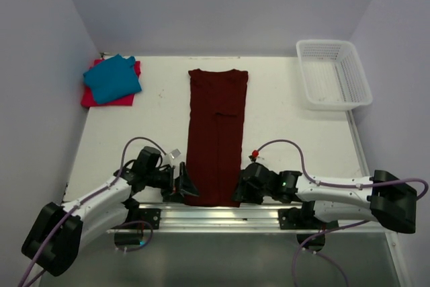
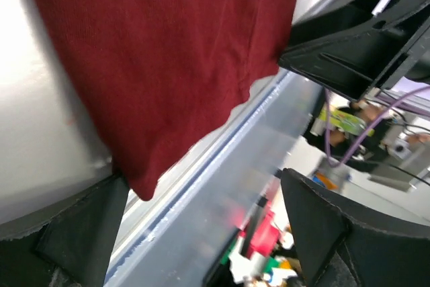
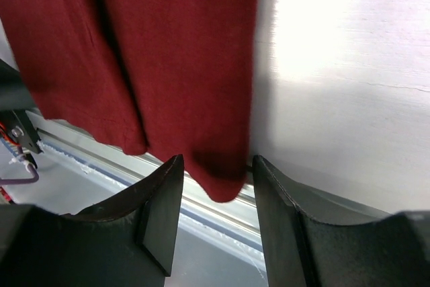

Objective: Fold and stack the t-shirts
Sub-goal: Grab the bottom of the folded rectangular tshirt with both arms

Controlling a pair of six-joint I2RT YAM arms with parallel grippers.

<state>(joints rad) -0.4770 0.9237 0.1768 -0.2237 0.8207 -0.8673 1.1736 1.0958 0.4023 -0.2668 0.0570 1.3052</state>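
The dark maroon t-shirt lies in a long narrow strip down the middle of the table, its near hem over the front edge. My left gripper is open at the hem's left corner, which hangs just beside the left finger. My right gripper is closing, with the hem's right corner between its fingers. The teal blue t-shirt lies folded on the folded red-pink t-shirt at the far left.
A white mesh basket stands at the far right corner. A metal rail runs along the table's front edge under the hem. Grey walls close in the table on three sides.
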